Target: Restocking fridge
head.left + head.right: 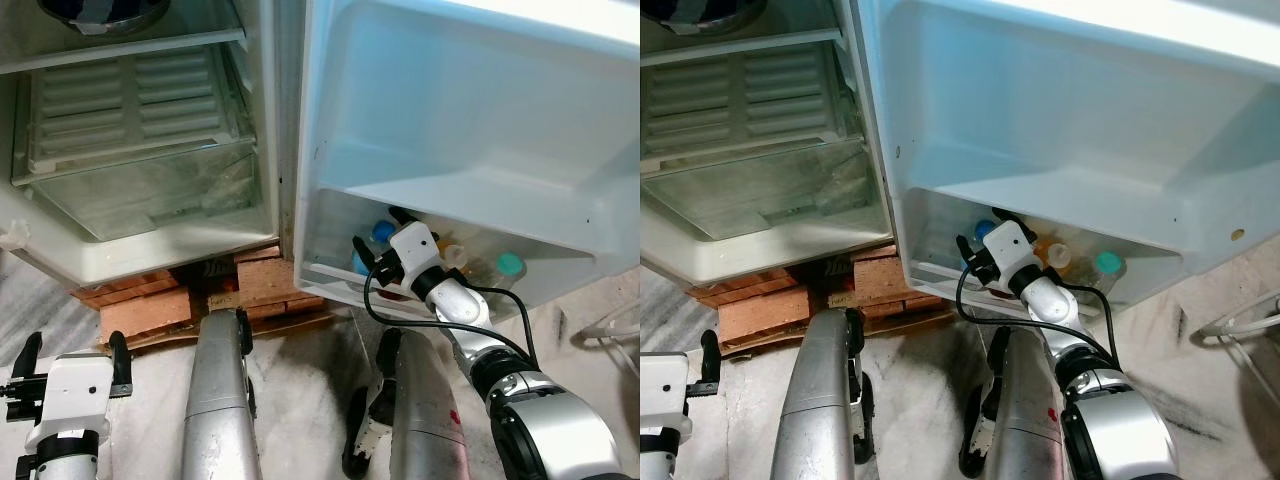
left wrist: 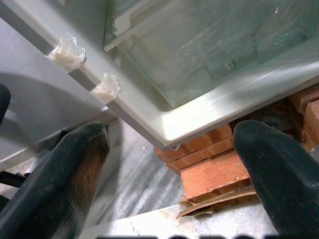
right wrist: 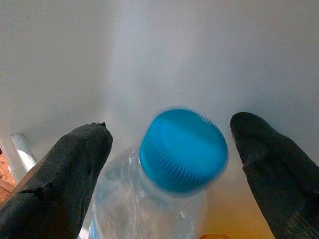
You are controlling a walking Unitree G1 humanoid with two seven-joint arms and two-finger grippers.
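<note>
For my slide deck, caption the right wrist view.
Open right tool straddles a blue-capped bottle against the white fridge door.

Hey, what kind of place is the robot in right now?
Probably a home kitchen: an open fridge propped on bricks over a marble floor, with the right pincer open around a blue-capped bottle in the door shelf.

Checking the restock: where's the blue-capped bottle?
The blue-capped bottle stands in the door shelf, between the right gripper's open fingers.
</note>
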